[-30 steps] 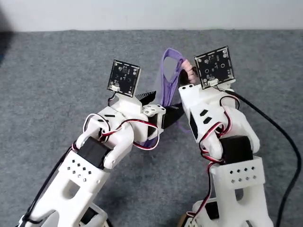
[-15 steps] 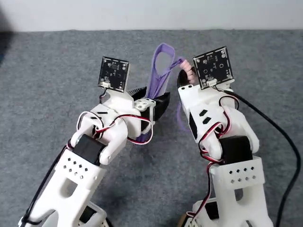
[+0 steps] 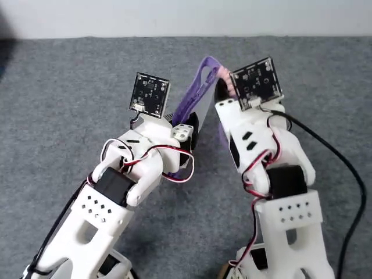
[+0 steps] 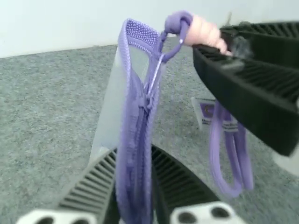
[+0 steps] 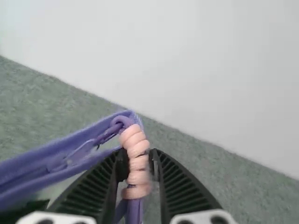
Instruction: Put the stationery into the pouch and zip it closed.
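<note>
Two clenched tools: left tool (image 4: 135,161) on pouch (image 4: 133,93) zip edge, right tool (image 5: 138,158) on pink coil pull (image 5: 133,140). Prob. light, floppy, slick; best gripped at stiffer zip seam & pull.

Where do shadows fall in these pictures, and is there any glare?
High view: soft even light, faint shadows on the grey mat, no glare. Left wrist view: pouch evenly lit, no glint. Right wrist view: bright plain wall behind the pink pull.
</note>
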